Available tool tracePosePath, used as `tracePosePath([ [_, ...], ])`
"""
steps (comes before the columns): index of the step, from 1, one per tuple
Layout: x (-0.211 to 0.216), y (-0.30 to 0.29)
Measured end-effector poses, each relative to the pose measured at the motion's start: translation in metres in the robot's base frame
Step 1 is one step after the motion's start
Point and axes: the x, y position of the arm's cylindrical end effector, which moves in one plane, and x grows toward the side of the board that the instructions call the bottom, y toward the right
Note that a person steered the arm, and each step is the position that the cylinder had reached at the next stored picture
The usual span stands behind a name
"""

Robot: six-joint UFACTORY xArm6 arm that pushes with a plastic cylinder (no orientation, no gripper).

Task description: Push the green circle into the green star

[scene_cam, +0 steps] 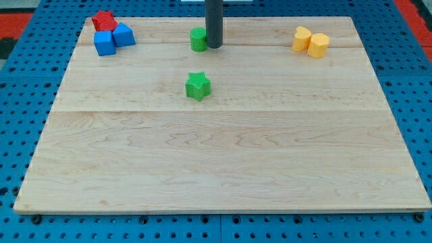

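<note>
The green circle (198, 40) stands near the view's top, a little left of centre, on the wooden board (223, 162). The green star (198, 86) lies below it, about one block's length away, almost straight down in the view. My tip (214, 46) sits right against the green circle's right side. The dark rod rises from it to the view's top edge and hides a sliver of the circle.
Two blue blocks (112, 38) and a red star (102, 20) cluster at the view's top left. Two yellow blocks (310, 42) sit touching at the top right. A blue perforated table (20, 101) surrounds the board.
</note>
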Motion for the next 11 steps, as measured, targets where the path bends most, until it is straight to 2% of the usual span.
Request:
tracePosePath([
  [2, 0.005, -0.044],
  [3, -0.012, 0.016],
  [4, -0.054, -0.023],
  [5, -0.052, -0.067],
  [6, 0.011, -0.010],
  [7, 0.040, 0.002],
  [8, -0.015, 0.008],
  [9, -0.041, -0.052],
  [10, -0.024, -0.088],
  [11, 0.044, -0.052],
])
